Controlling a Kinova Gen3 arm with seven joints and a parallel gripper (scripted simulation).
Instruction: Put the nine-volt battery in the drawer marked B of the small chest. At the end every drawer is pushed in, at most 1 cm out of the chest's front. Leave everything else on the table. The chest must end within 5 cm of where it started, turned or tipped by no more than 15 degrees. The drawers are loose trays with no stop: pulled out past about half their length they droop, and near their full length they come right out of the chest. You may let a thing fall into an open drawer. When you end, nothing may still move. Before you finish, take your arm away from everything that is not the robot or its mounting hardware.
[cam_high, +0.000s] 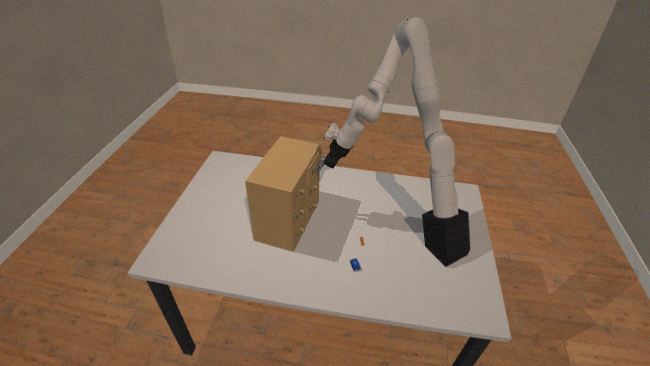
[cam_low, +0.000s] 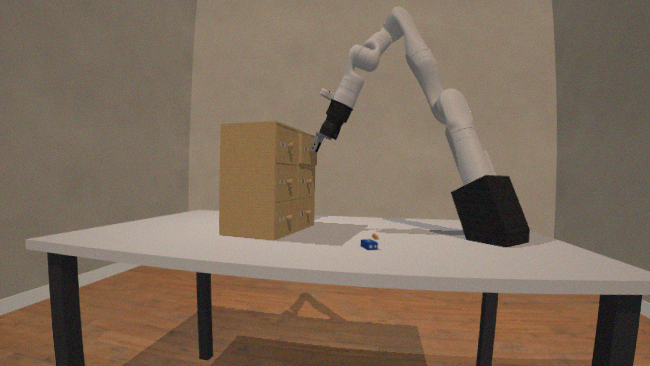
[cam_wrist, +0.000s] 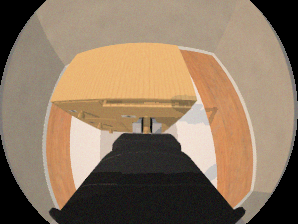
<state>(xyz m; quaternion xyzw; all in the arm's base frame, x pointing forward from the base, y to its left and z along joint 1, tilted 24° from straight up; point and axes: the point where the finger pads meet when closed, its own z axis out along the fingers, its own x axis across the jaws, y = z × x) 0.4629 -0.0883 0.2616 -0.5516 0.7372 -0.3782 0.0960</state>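
The wooden chest (cam_high: 285, 192) stands on the white table, with six small drawers on its front in two columns (cam_low: 295, 180). My gripper (cam_low: 315, 146) is at the top drawer of the far column and is shut on its small handle (cam_wrist: 149, 124). That drawer (cam_low: 307, 148) (cam_wrist: 147, 104) stands out a little from the chest front, and the wrist view shows its upper edge. The drawer labels are too small to read. The blue nine-volt battery (cam_high: 355, 264) lies on the table in front of the chest and shows in the exterior view too (cam_low: 369, 244).
A small orange object (cam_high: 362, 241) lies on the table just behind the battery. The arm's black base (cam_high: 446, 236) stands at the right side of the table. The other drawers look pushed in.
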